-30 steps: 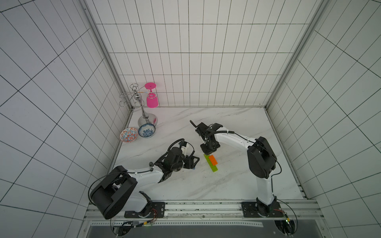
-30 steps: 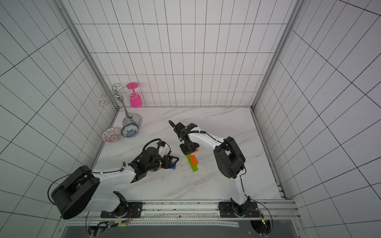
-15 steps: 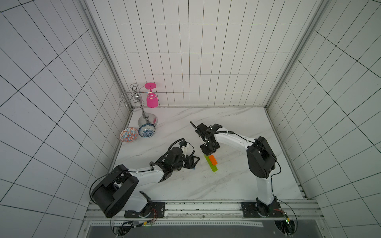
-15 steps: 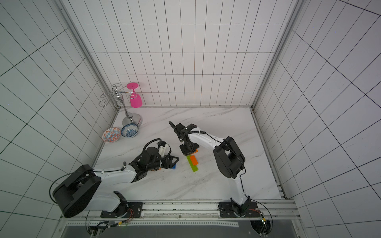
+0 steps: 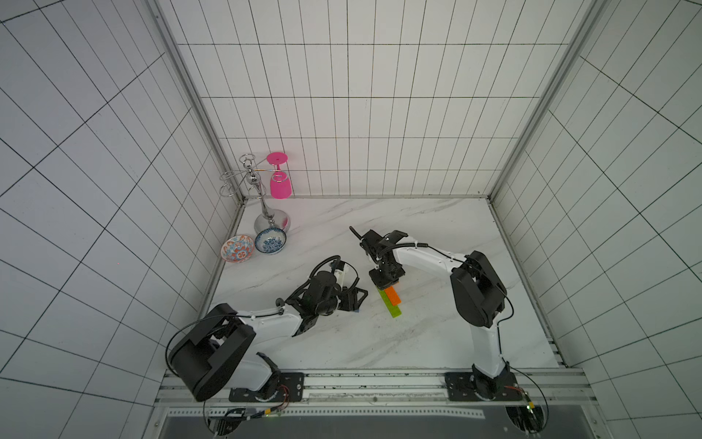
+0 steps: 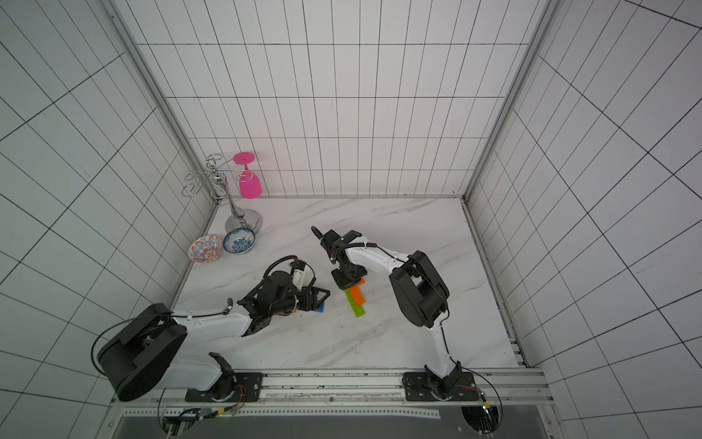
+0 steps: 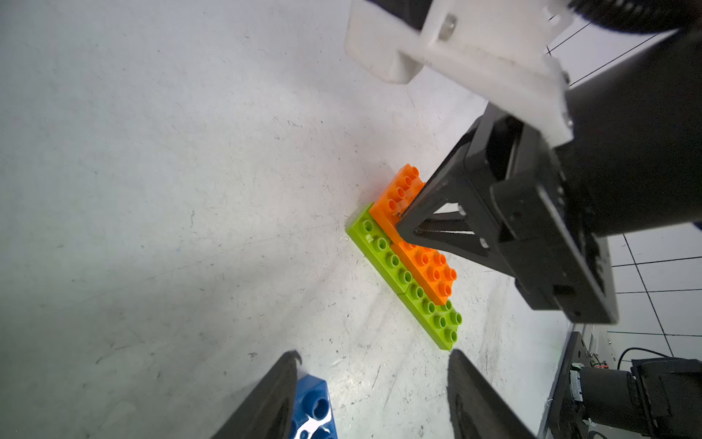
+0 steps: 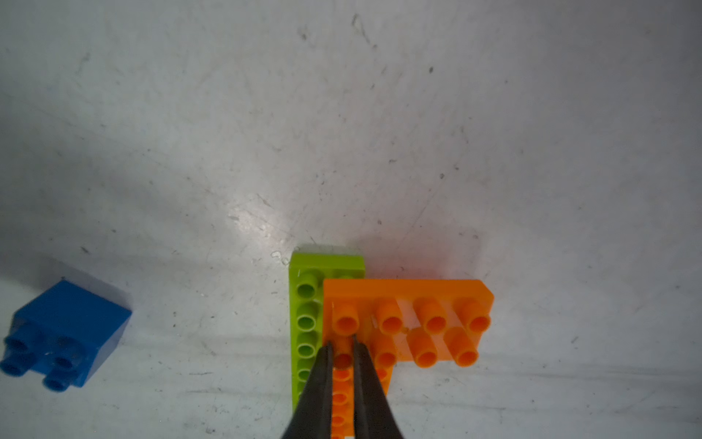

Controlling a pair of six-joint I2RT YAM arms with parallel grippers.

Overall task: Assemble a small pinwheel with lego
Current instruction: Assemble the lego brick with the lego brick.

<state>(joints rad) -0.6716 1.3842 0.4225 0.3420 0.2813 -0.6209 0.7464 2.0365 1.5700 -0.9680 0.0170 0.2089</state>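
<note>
Found the half-built pinwheel (image 5: 391,302) near the middle of the marble desk (image 5: 418,342), a little closer to the front edge than the back. Saw the right gripper (image 8: 342,341) standing on top of it, fingers drawn almost together, tips down on one end of the top orange brick (image 8: 410,323), set crosswise over the green bricks (image 7: 380,243). Judged this a pressing step. Needed force straight down over the overlapping studs, never on the overhanging end, to avoid tipping the orange brick or sliding the green bricks. Saw the left gripper (image 7: 372,353) low beside them, toward the left edge, fingers apart and clamped on nothing. Spotted the blue brick (image 8: 64,334) loose on the desk, apparently just inside one of those fingers, though half hidden. Could have braced the green bricks from there during the push.
</note>
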